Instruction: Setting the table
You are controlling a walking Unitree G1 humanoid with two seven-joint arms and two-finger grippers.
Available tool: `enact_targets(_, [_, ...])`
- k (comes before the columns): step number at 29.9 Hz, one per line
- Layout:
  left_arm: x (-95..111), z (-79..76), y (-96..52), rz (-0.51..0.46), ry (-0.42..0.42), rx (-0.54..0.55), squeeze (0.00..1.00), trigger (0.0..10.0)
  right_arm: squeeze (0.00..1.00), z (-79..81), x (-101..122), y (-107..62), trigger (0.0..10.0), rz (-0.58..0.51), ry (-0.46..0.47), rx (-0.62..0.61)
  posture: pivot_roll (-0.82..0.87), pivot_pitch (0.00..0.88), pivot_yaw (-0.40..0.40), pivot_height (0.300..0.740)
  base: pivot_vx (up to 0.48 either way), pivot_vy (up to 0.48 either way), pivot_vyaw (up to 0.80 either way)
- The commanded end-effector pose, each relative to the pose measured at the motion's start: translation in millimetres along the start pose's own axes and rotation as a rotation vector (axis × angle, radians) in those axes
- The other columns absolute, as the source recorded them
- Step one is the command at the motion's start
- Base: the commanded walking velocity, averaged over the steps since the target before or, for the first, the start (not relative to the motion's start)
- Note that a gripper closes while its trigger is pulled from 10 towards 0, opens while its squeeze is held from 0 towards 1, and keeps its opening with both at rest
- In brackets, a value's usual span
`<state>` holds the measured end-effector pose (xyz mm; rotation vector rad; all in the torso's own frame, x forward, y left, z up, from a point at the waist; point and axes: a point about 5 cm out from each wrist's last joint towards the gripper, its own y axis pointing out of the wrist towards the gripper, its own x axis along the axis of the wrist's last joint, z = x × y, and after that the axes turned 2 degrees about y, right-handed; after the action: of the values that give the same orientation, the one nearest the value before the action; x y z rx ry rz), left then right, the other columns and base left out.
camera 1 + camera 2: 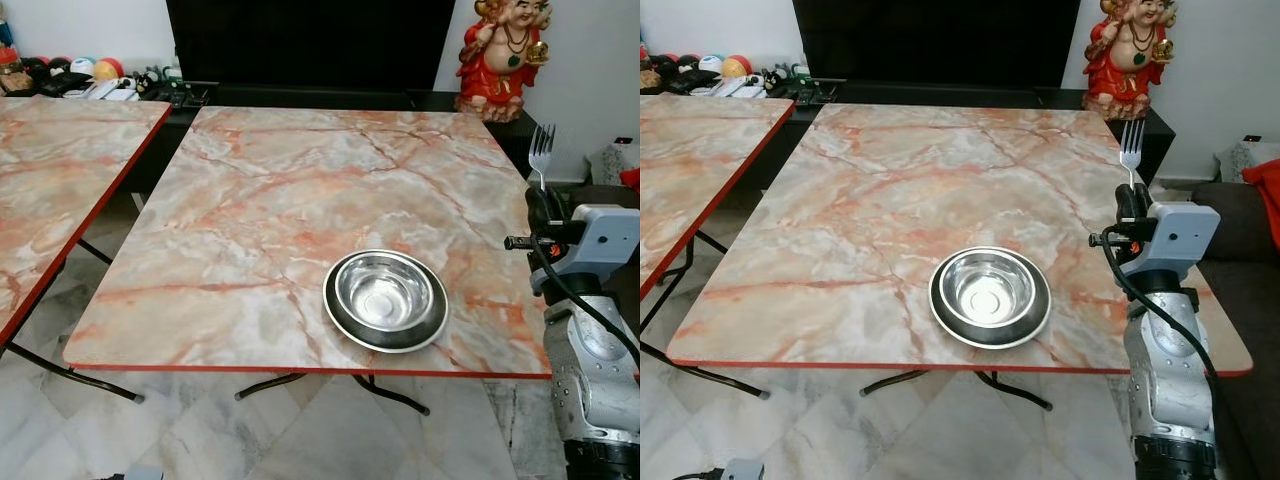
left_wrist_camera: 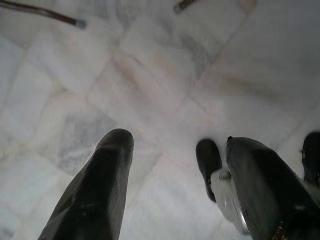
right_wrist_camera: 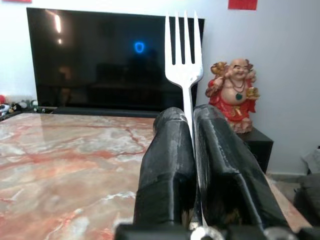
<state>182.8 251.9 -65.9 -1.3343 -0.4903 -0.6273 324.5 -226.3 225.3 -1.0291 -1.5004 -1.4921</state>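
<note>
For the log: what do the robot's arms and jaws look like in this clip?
The right arm is silver metal with a pale grey boxy wrist housing and a black cable looping along it. The right gripper has two long, matte black, scuffed fingers. The left gripper has the same rounded black fingers.

Shiny steel bowl (image 1: 386,298), marble-look table (image 1: 250,210)

Right gripper (image 3: 192,150) clamped, roughly level.
</note>
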Motion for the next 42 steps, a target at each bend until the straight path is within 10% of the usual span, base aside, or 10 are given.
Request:
enact_targets(1, [-3, -0.6, -0.7, 0.008, -0.002, 0.002, 0.0, 10.0, 0.0, 3.8, 11, 3.2, 10.0, -0.05, -0.012, 0.024, -0.05, 0.109, -0.013, 0.74, 0.0, 0.0, 0.0])
enact_targets(20, [-6, -2.5, -1.9, 0.01, -0.011, -0.017, 0.0, 10.0, 0.0, -4.7, 7, 3.2, 10.0, 0.011, -0.065, -0.02, -0.06, 0.138, -0.015, 0.74, 0.0, 0.0, 0.0])
enact_targets(30, [-2, -1.9, -0.7, 0.005, -0.004, -0.033, 0.0, 10.0, 0.0, -30.9, -31, -3.6, 10.0, 0.355, -0.11, -0.119, -0.07, 0.161, -0.002, 0.74, 0.0, 0.0, 0.0])
enact_targets(42, [2, -4.5, 1.1, 0.004, 0.002, -0.053, 0.0, 10.0, 0.0, -34.3, -68, -12.1, 10.0, 0.594, 0.069, -0.086, -0.07, 0.167, 0.003, 0.74, 0.0, 0.0, 0.0])
